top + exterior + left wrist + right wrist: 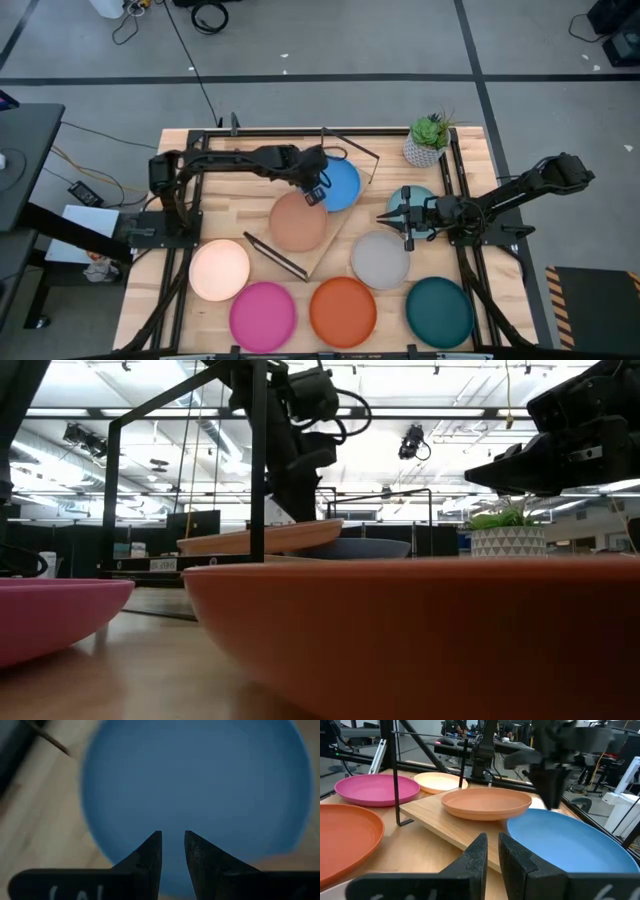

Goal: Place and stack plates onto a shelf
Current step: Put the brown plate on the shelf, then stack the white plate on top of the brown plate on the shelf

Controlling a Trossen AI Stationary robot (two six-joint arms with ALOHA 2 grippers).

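Working down from the table [300,135], the shelf [335,235] lies slantwise near its middle, wire frames at both ends. 2 plates sit on it: the tan plate [298,222] mid-board and the blue plate [343,186] toward the far end, their rims close or overlapping; I can't tell which. Nothing is stacked yet.

6 plates remain on the tabletop. The cream plate [219,269], pink plate [263,316], orange plate [343,311] and teal plate [439,312] run along the near edge, the grey plate [380,259] sits just beside the shelf's right side, and a pale blue plate [412,199] lies mostly hidden under my right arm. So by my reckoning about a quarter is done, and stacking will be needed because the board won't fit all 8 flat.

My left gripper [173,845] hangs over the blue plate, fingers drawn near together with a narrow gap, grasping nothing. My right gripper [388,216] hovers just right of the shelf, between the pale blue and grey plates, fingers also nearly closed and empty. A potted plant [428,140] stands at the far right corner, clear of the work.
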